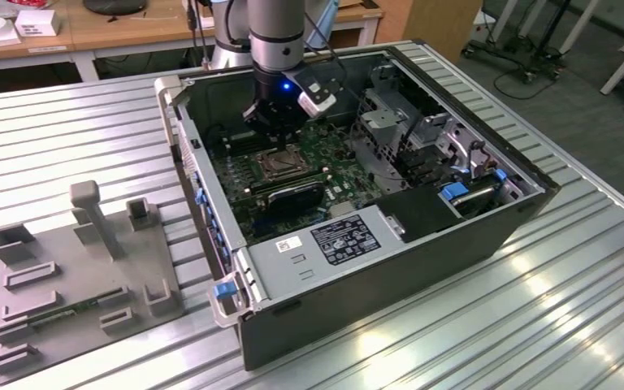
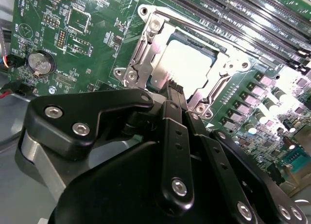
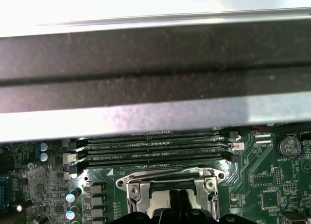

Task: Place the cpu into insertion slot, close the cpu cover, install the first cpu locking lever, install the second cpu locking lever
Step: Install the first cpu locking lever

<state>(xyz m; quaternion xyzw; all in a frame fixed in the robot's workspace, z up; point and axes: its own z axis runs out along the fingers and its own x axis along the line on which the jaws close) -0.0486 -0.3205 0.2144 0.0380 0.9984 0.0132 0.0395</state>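
- Green motherboard (image 2: 87, 44) carries the insertion slot (image 2: 146, 54), where the cpu (image 2: 187, 63) lies seated, its pale face bright under the cpu cover (image 2: 221, 80).
- Black gripper (image 2: 174, 90) has its fingers (image 2: 171, 117) pressed together, empty, tips just beside the cpu's near edge in the second wrist view.

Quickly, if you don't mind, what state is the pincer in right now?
Pincer: closed, holding nothing, its tip at the edge of the cpu cover, which is down over the cpu.

One cpu (image 2: 187, 63) (four memory slots (image 3: 153, 148)).
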